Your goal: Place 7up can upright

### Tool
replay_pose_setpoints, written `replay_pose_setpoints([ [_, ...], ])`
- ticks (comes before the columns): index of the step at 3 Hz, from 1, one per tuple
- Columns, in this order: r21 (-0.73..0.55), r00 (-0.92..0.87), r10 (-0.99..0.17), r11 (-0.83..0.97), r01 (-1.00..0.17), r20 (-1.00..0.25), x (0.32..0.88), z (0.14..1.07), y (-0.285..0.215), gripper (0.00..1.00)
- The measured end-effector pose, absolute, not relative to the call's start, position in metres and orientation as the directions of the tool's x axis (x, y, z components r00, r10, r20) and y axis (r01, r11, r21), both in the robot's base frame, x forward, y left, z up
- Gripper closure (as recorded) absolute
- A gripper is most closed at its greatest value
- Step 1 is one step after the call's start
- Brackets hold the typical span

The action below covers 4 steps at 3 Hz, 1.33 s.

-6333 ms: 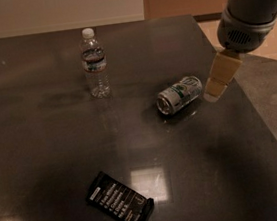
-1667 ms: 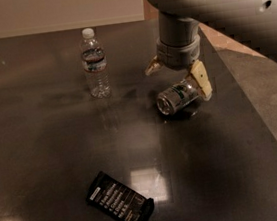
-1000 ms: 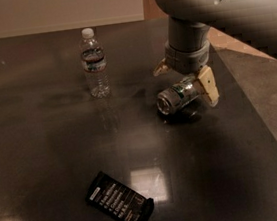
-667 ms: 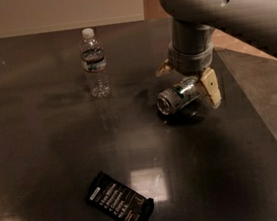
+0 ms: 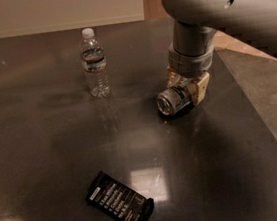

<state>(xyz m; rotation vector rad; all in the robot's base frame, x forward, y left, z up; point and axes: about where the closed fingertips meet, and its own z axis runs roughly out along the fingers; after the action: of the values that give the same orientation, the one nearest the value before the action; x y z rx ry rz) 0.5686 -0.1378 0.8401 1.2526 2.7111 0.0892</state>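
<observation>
Water bottle [image 5: 94,63] upright with white cap, toward back of dark glossy table [image 5: 37,145], black wrapped bar [image 5: 119,202] lying flat near front, white print up, well apart from bottle, pale wall [image 5: 55,9] behind.

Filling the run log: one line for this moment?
7up can: on its side on table | hand: around can | upright: not yet

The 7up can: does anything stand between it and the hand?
Nothing visible does. The hand is right at the 7up can, which lies on its side; the water bottle and dark packet are well apart from both.
</observation>
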Motion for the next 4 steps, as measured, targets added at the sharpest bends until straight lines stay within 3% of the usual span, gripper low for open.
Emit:
replay_pose_setpoints([
  [2, 0.146, -0.724, 0.669, 0.743, 0.653, -0.169, 0.583, 0.862, -0.139, 0.88],
  [3, 0.141, -0.811, 0.522, 0.853, 0.503, -0.264, 0.594, 0.888, -0.134, 1.00],
  [4, 0.114, -0.868, 0.332, 0.943, 0.312, -0.369, 0.603, 0.910, -0.126, 1.00],
])
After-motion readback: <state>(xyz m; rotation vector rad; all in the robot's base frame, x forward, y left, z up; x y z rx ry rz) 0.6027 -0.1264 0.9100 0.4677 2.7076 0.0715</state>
